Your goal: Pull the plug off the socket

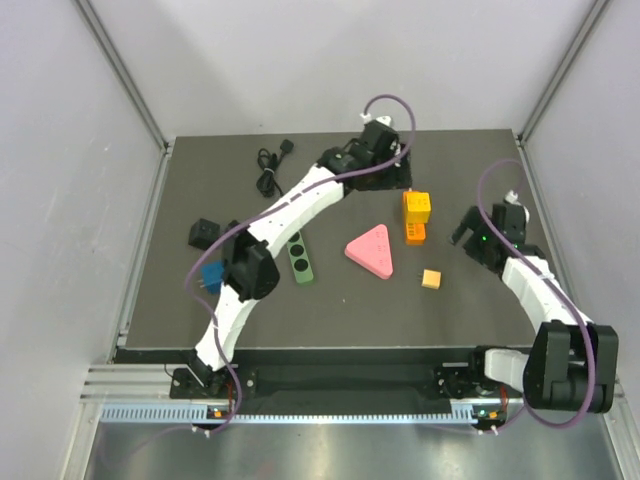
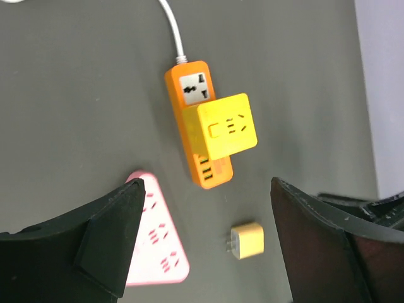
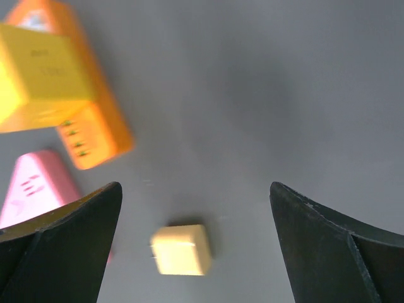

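Observation:
A small yellow plug (image 1: 431,279) lies loose on the dark mat, its prongs bare, apart from the orange socket strip (image 1: 413,230). A yellow cube adapter (image 2: 226,125) sits plugged on the strip (image 2: 189,88). My left gripper (image 1: 392,168) hovers at the far end of the strip, open (image 2: 205,202), with nothing held. My right gripper (image 1: 476,232) is to the right of the strip, above the plug (image 3: 180,250), open wide (image 3: 194,196) and empty.
A pink triangular power strip (image 1: 372,250) lies left of the plug, and a green strip (image 1: 300,258) further left. A black cube (image 1: 203,233) and a blue adapter (image 1: 212,277) sit at the left edge. A coiled black cable (image 1: 270,168) lies at the back left.

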